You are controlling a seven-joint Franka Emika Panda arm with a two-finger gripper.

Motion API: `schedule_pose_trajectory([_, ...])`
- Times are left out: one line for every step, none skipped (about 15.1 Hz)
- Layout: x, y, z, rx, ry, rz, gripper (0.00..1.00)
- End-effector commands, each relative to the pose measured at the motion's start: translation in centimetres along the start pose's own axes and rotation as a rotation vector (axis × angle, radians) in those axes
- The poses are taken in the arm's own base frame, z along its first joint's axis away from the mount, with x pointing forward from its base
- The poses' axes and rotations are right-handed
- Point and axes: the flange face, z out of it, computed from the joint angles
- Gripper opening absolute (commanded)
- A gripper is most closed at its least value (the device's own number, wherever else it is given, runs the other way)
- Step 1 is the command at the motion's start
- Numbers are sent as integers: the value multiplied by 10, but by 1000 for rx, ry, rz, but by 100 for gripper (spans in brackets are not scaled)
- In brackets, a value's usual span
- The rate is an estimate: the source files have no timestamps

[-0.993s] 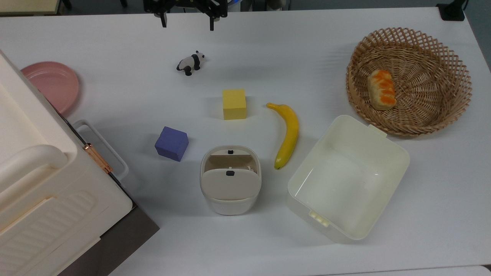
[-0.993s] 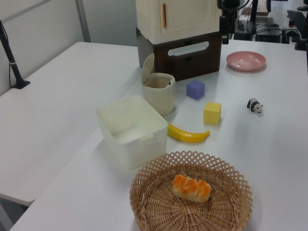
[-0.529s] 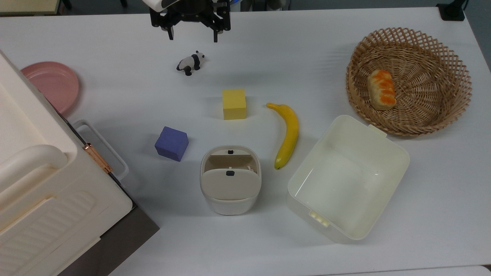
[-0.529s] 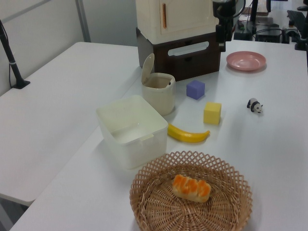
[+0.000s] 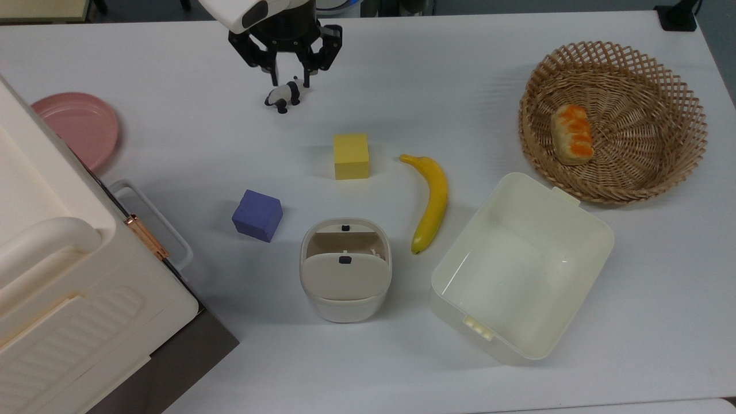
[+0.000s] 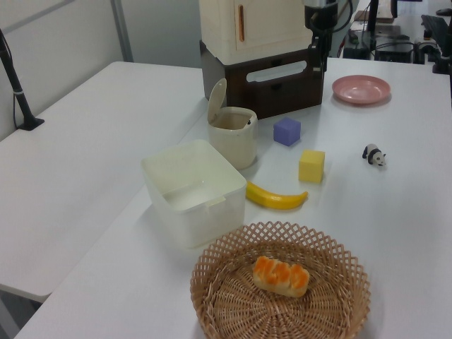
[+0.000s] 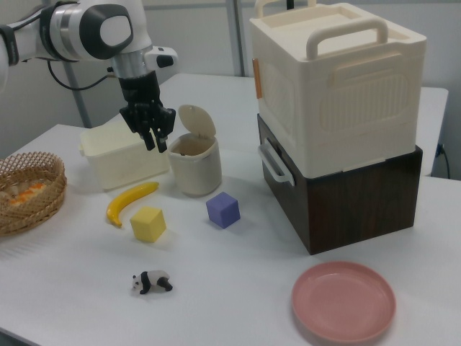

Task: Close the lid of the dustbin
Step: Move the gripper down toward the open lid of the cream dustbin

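Dustbin open on the desk, gripper raised with nothing in it.

Going left to right in the top view: a pink plate [image 5: 75, 126] lies by the desk's left edge beside the cream case [image 5: 63, 276] on its dark base. The purple cube [image 5: 257, 215] sits just left of the dustbin [image 5: 345, 302], which stands near the desk's middle toward the front edge, its lid [image 5: 344, 277] tilted up on the hinge, well apart from the gripper [image 5: 286, 77]. The gripper hangs over the toy panda [image 5: 285, 95] near the far edge, fingers slightly apart. Then come the yellow cube [image 5: 351, 156], the banana [image 5: 432, 201], the cream tub [image 5: 520, 264], and the wicker basket [image 5: 661, 172] holding a bread roll [image 5: 572, 133].
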Motion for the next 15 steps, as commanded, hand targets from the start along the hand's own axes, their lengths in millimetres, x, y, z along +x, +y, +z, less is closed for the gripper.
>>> schedule_pose_trajectory([17, -4, -9, 28, 143, -17, 17])
schedule_pose_trajectory([23, -4, -8, 29, 177, -11, 15])
schedule_pose_trajectory([30, -5, -10, 31, 217, -7, 15])
schedule_pose_trajectory([44, -6, -9, 33, 267, -3, 15])
schedule_pose_trajectory([61, -9, 0, 31, 319, 10, 15])
schedule_pose_trajectory([81, -10, 6, 36, 405, 36, 15])
schedule_pose_trajectory([96, -12, 16, 42, 489, 54, 15])
schedule_pose_trajectory([109, -20, 20, 52, 582, 64, 15])
schedule_pose_trajectory([119, -31, 21, 66, 660, 77, 15])
schedule_pose_trajectory([127, -32, 19, 75, 714, 95, 15])
schedule_pose_trajectory([135, -35, 17, 80, 749, 99, 15])
schedule_pose_trajectory([143, -37, 21, 85, 769, 110, 15])
schedule_pose_trajectory([150, -37, 26, 87, 798, 115, 15])
schedule_pose_trajectory([155, -38, 31, 84, 837, 113, 15])
schedule_pose_trajectory([157, -39, 37, 77, 847, 107, 15])
